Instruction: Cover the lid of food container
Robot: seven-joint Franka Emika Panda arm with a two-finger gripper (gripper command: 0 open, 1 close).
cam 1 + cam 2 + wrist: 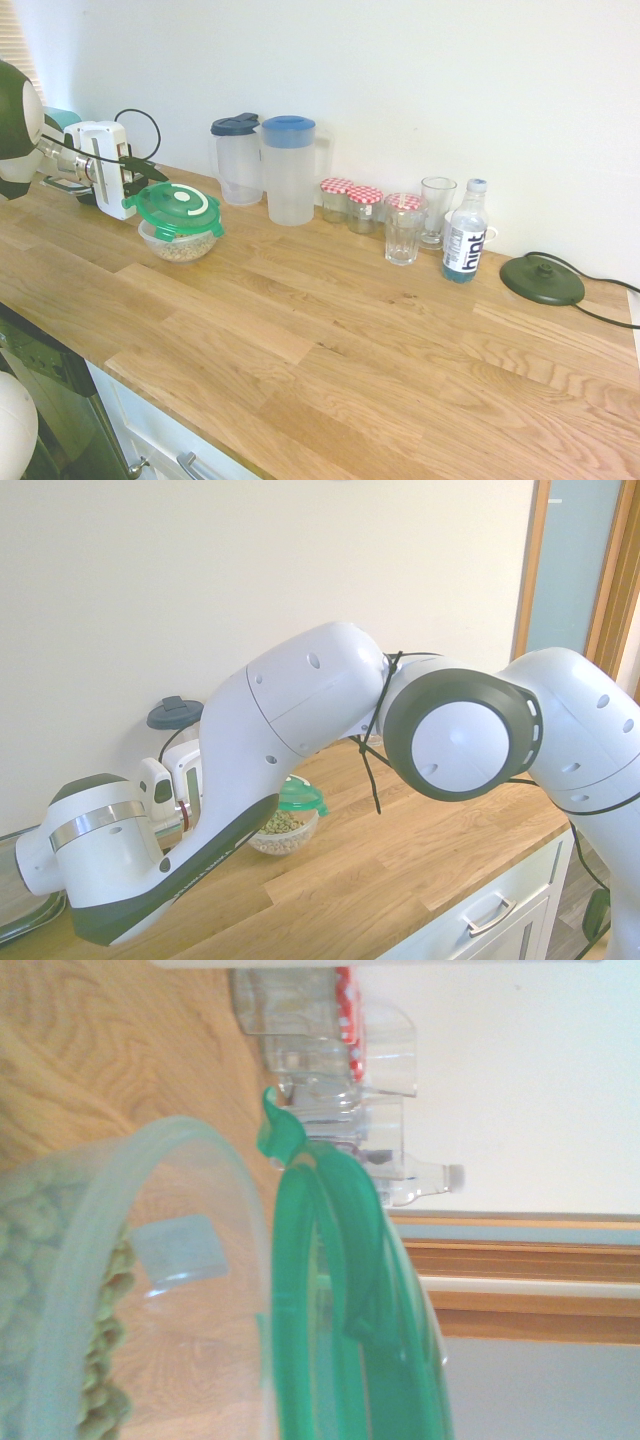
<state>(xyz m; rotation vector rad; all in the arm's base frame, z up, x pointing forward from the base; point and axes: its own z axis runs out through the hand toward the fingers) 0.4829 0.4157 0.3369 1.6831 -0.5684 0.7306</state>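
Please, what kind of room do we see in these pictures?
Most likely a kitchen. A long wooden worktop runs along a white wall, with drawers below it. On it stand two lidded jugs, jam jars, drinking glasses and a kettle base.

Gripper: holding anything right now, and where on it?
Yes, the green lid, by its edge, though whether it is just opening to let go cannot be told. The gripper is at the edge of the green lid, which sits tilted on the food container.
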